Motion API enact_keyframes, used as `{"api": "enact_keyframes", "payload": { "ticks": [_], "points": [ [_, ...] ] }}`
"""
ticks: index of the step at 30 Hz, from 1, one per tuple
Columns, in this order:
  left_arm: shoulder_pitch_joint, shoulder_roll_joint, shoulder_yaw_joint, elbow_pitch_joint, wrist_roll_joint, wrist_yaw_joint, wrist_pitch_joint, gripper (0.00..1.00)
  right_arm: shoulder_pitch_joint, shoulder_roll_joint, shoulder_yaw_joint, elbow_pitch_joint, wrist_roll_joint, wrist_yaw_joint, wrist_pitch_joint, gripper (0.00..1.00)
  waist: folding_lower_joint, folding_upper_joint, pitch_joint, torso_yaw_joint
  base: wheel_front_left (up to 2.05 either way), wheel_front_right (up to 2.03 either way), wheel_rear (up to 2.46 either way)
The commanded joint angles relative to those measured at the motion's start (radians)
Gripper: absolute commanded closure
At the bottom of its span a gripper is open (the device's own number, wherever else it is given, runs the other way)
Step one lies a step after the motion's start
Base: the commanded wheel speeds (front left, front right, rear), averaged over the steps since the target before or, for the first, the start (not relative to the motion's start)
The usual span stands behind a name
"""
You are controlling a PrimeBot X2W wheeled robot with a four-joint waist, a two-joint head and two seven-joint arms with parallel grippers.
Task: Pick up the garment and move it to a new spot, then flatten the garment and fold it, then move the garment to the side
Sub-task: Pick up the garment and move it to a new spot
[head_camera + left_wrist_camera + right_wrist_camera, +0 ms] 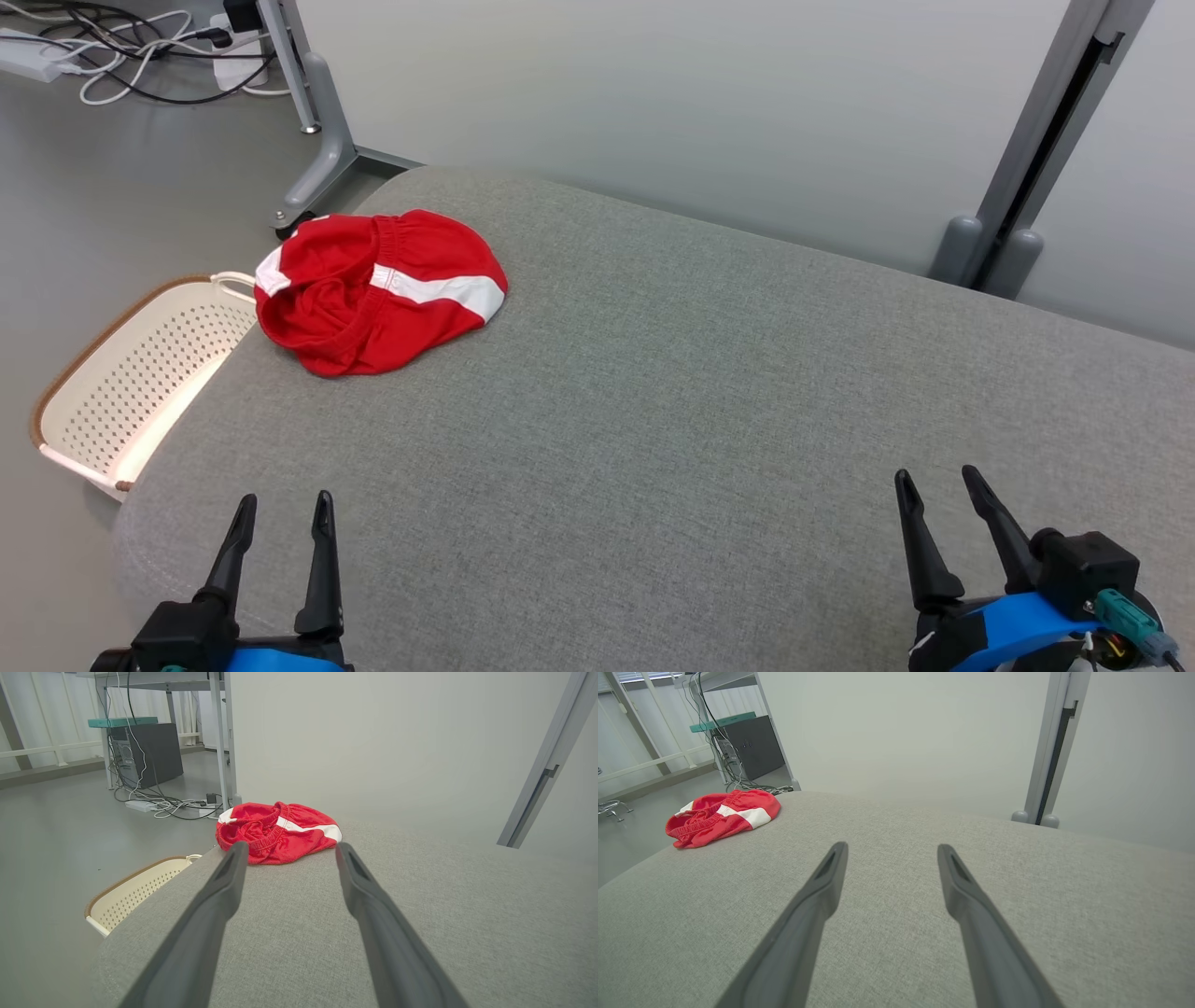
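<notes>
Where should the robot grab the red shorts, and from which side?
Probably the puffy gathered waistband of the red shorts, coming down from above with the left gripper, which is nearer. The heap lies crumpled and low, so raised folds give the most to pinch.

The garment [373, 289] lies on the table's [653, 420] far left corner. A basket [140, 373] stands on the floor just left of it. The left tool [286, 499] and right tool [935, 474] hang over the near edge, well apart.
</notes>
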Motion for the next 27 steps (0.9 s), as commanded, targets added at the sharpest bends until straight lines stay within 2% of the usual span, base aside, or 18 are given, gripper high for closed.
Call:
{"api": "enact_keyframes", "payload": {
  "ticks": [1,5,11,15,20,23,27],
  "points": [
    [0.000,0.011,0.006,-0.002,-0.008,0.001,0.002,0.00,0.007,-0.002,0.000,-0.001,0.003,0.000,-0.006,0.00,0.0000,-0.0001,0.002,0.009,0.00,0.00,0.00],
    [-0.001,0.012,0.009,0.000,-0.017,0.000,0.007,0.00,0.002,-0.002,0.005,0.003,0.006,0.000,-0.006,0.00,0.0000,-0.0001,0.003,0.013,0.00,0.00,0.00],
    [0.006,0.012,0.011,-0.019,-0.013,0.024,0.015,0.00,-0.013,-0.001,0.007,0.002,0.004,0.000,0.000,0.00,0.0000,-0.0001,0.012,0.009,0.00,0.00,0.00],
    [-0.020,0.003,0.031,-0.051,-0.057,0.021,0.032,0.00,-0.010,-0.002,0.003,-0.009,0.001,0.000,0.007,0.00,0.0000,-0.0001,0.025,0.005,0.00,0.00,0.00],
    [-0.131,0.066,0.058,-0.078,-0.113,-0.012,0.131,0.00,-0.024,-0.001,-0.004,-0.025,-0.006,0.000,0.019,0.00,0.0000,-0.0001,0.059,0.009,0.00,0.00,0.00],
    [-0.241,0.092,0.074,-0.054,-0.207,-0.039,0.241,0.00,-0.031,-0.002,-0.001,-0.041,-0.018,0.000,0.025,0.00,0.0000,-0.0001,0.087,0.007,0.00,0.00,0.00],
    [-0.395,0.190,0.055,0.019,-0.247,-0.058,0.382,0.00,-0.062,-0.002,0.018,-0.065,-0.034,0.000,0.041,0.00,0.0000,-0.0001,0.143,-0.022,0.00,0.00,0.00]
  ]
}}
